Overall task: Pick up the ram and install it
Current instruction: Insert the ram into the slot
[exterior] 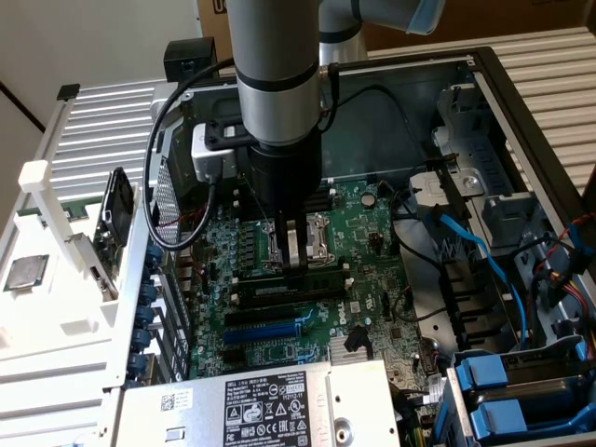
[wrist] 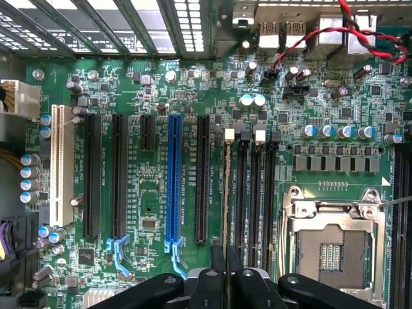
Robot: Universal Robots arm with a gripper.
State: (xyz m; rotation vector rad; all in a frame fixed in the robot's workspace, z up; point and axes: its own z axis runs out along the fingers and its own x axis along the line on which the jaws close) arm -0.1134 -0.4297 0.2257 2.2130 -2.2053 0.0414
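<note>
One square silver processor chip (exterior: 25, 272) lies on the white bench (exterior: 56, 345) at the exterior view's left, well clear of the work. Further right, inside the open computer case (exterior: 484, 74), the gripper (exterior: 294, 264) hangs low over the green motherboard (exterior: 372, 307), its fingers pinched nearly together on the thin dark-green ram stick (wrist: 226, 187). The ram stands on edge in a black memory slot (wrist: 243, 193), apparently so it lines up for seating, beside the empty metal processor socket (wrist: 335, 244).
</note>
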